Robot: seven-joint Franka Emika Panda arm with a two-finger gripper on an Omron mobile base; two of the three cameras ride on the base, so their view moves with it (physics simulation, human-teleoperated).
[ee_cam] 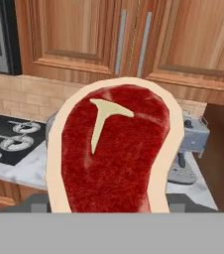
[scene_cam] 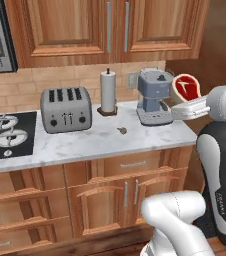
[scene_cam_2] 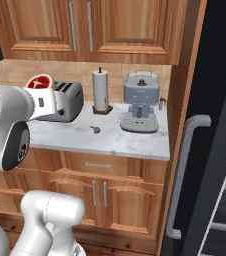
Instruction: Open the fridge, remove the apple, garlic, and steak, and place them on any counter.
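Red steak (ee_cam: 111, 149) sits upright in the gripper (scene_cam: 181, 106), jaws spread wide around it, held in front of the counter (scene_cam: 100, 140).

The marble counter (scene_cam: 100, 142) carries a toaster (scene_cam: 66, 109), paper-towel holder (scene_cam: 107, 93), coffee machine (scene_cam: 153, 97) and garlic (scene_cam: 121, 131).

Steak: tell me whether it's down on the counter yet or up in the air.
In the air. The steak stands on edge at the tool, in front of the counter, not lying on the marble.
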